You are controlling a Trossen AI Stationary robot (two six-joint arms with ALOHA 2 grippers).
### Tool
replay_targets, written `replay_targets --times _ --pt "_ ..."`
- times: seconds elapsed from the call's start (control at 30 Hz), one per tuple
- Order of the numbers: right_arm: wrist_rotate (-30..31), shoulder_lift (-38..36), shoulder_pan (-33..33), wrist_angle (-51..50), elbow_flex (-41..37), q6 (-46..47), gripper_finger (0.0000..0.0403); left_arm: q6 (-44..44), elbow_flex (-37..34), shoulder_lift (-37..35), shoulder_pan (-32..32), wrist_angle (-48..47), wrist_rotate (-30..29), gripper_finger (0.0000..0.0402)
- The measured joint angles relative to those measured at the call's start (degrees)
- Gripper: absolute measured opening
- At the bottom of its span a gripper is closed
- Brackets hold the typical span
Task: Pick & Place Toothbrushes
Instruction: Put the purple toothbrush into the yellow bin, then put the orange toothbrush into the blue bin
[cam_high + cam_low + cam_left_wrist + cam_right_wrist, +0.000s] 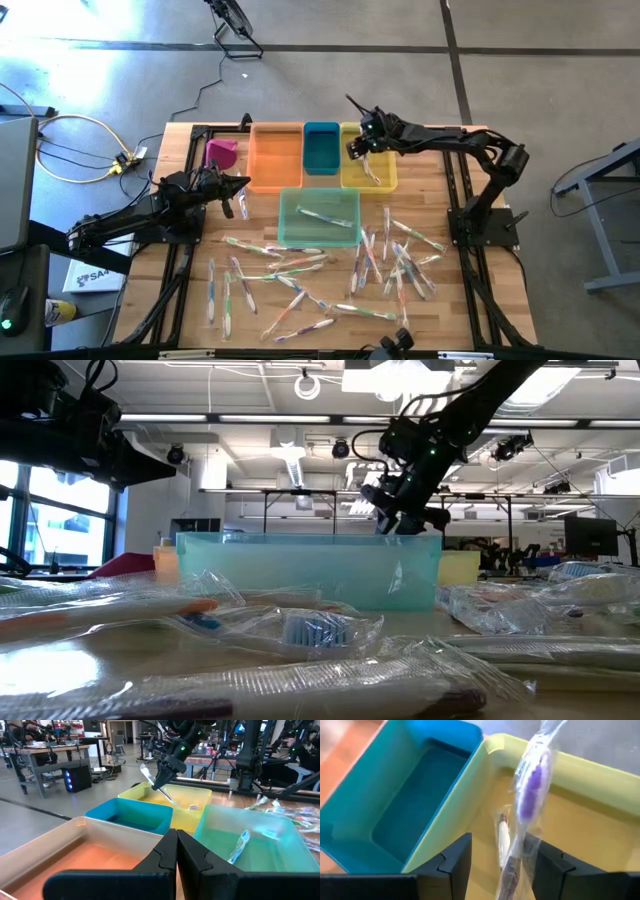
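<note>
My right gripper [497, 850] hangs open over the far left corner of the yellow bin [368, 170], next to the blue bin [321, 148]. A clear-wrapped toothbrush with a purple handle [530, 795] stands slanted between its fingers, its lower end down in the yellow bin [170, 797]. A second toothbrush [373, 172] lies on the yellow bin's floor, and one [322, 215] lies in the light green bin [318, 237]. Many wrapped toothbrushes [380, 265] lie spread over the table's near half. My left gripper [243, 184] waits shut and level at the table's left, beside the orange bin [275, 155]. My right gripper has its fingers apart, slanting down from the table's right, with the wrapped toothbrush's lower handle [512, 865] passing between them. The wrapper runs close along one finger [542, 862]; whether it touches that finger, I cannot tell.
The orange, blue and yellow bins stand in a row at the far edge, with the light green bin in front of them. A pink object [222, 153] sits at the far left of the table. Cables lie on the floor beyond the table's left side.
</note>
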Motion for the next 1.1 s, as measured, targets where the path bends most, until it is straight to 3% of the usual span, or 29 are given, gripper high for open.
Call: replay_targets --times 0.27,0.47,0.97,1.1 --pt "13.4 0.1 4.0 0.4 0.0 -7.3 0.0160 0.0 0.0 0.0 0.0 0.0 0.0 0.0000" --pt "13.6 0.1 5.8 1.4 0.0 -8.8 0.0160 0.0 0.0 0.0 0.0 0.1 0.0 0.0000" --pt "-3.5 -6.3 9.0 3.6 0.0 -8.7 0.0159 -0.2 0.0 0.0 0.0 0.1 0.1 0.0000" --pt "-5.5 -6.4 9.8 4.1 0.0 -10.3 0.0136 -0.3 0.0 0.0 0.0 0.1 0.1 0.0000"
